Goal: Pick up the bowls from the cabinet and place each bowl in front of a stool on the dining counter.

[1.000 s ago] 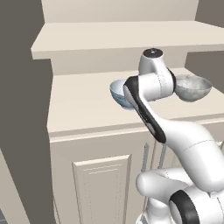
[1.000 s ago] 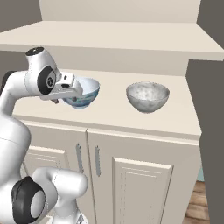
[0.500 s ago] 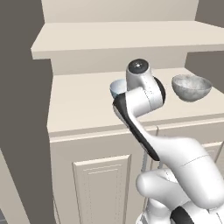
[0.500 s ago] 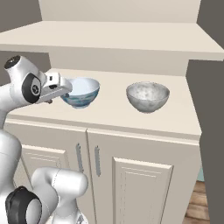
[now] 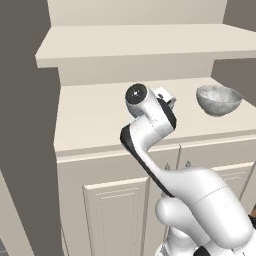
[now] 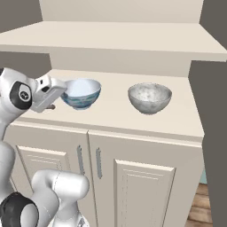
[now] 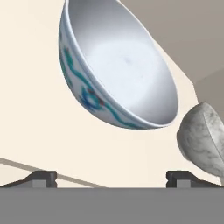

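The white bowl with blue pattern (image 6: 81, 93) stands on the cream cabinet's lower shelf (image 6: 133, 122), filling the upper half of the hand view (image 7: 118, 65). The grey speckled bowl (image 6: 149, 97) sits to its right, apart from it (image 5: 218, 99) (image 7: 203, 138). My gripper (image 6: 58, 96) hovers just left of the patterned bowl, level with it and not touching. Its fingertips (image 7: 43, 177) are spread wide, open, with nothing between them (image 7: 111, 177). In the left base view my arm hides the patterned bowl.
An upper shelf (image 6: 115, 42) overhangs the bowls and limits headroom. Dark grey tall panels flank the cabinet at the left (image 5: 25, 150) and right (image 6: 215, 111). Panelled doors with slim grey handles (image 6: 98, 163) are below.
My hand and elbow have swung left, drawing back a little from the patterned bowl's side. Both bowls stay where they were.
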